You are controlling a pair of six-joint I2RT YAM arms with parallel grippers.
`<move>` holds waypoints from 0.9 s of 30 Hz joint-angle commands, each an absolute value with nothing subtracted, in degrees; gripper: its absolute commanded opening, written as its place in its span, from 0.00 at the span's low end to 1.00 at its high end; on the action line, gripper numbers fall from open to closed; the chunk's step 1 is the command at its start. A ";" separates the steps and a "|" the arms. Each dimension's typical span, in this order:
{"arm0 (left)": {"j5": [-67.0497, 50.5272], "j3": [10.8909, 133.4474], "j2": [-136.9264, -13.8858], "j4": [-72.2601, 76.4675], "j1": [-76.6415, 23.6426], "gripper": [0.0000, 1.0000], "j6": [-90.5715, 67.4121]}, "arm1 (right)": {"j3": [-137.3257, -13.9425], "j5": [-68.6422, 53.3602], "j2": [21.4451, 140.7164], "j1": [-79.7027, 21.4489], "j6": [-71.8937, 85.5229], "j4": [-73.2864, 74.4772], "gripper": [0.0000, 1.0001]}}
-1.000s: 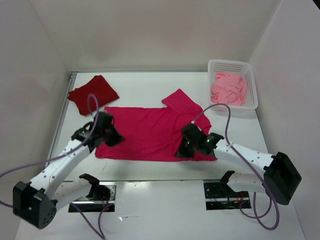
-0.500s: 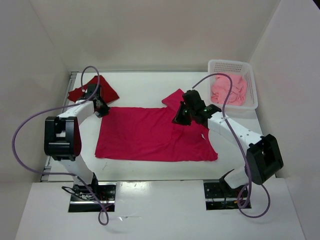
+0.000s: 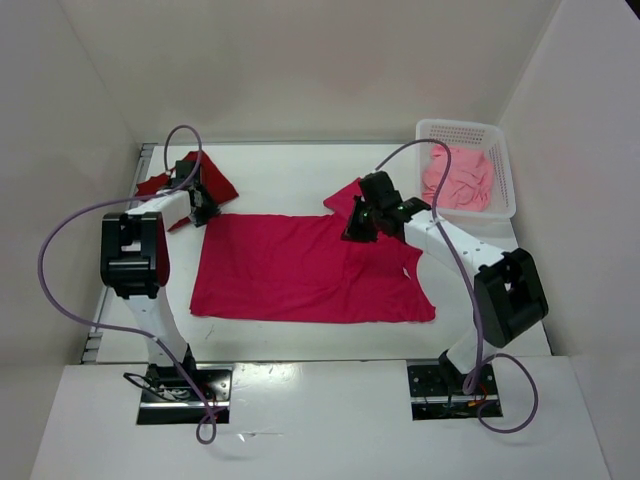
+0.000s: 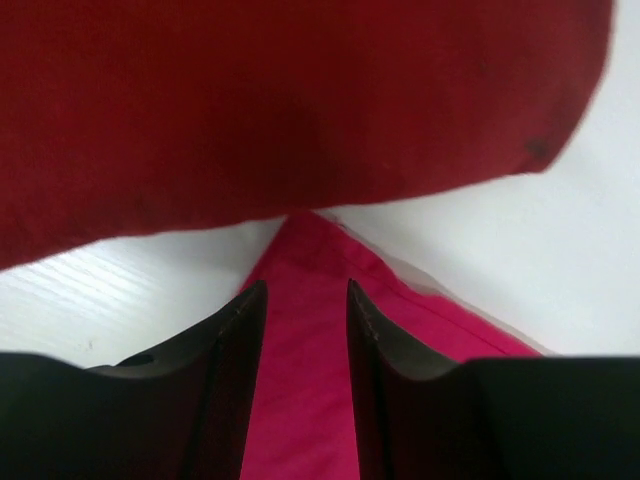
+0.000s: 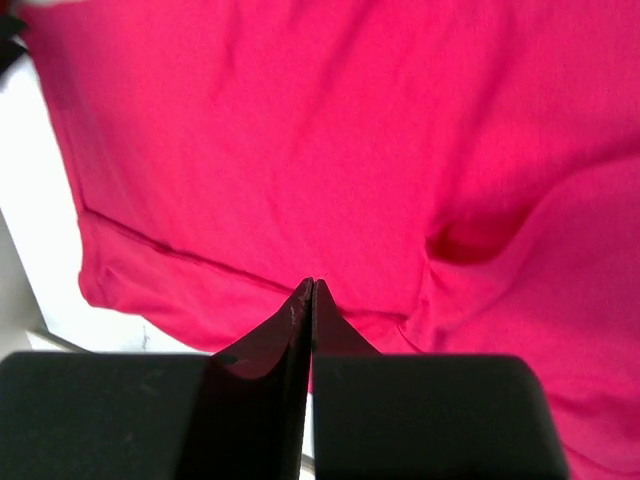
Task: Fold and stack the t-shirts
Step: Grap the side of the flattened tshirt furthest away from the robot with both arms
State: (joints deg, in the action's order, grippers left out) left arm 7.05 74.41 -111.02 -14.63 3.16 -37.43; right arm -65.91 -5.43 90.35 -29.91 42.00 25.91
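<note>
Salmon t-shirt (image 3: 457, 178) lies bunched in the white basket (image 3: 455, 130); left fingers (image 4: 235, 340) spread, right fingers (image 5: 290, 330) pressed together.

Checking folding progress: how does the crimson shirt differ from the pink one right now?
The crimson shirt lies spread flat on the table; the pink shirt sits crumpled in the white basket. Crimson is deep and bright, pink pale. Both are cloth, neither folded.

Crimson t-shirt (image 3: 300, 270) lay spread flat mid-table. Dark red t-shirt (image 3: 212, 181) sat folded far left, just beside its corner. Salmon t-shirt (image 3: 458, 178) lay crumpled in basket (image 3: 455, 128).
</note>
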 commanded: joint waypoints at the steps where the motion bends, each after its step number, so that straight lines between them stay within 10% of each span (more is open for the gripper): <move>1: 8.35 76.55 -112.93 -13.18 4.04 0.45 -35.86 | -70.83 -5.45 92.01 -28.92 39.73 23.12 0.03; 18: 5.11 77.08 -115.58 -9.67 4.57 0.53 -35.33 | -82.69 -3.79 104.05 -19.70 36.48 21.71 0.34; 27: 3.25 74.00 -108.82 -5.54 4.57 0.02 -37.09 | -101.67 2.37 121.89 -16.00 33.23 24.25 0.47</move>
State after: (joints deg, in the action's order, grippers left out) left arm 4.19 74.56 -113.54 -8.88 4.23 -36.60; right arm -95.18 -0.73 117.69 -16.58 35.99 24.32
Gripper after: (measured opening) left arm 0.047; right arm 0.460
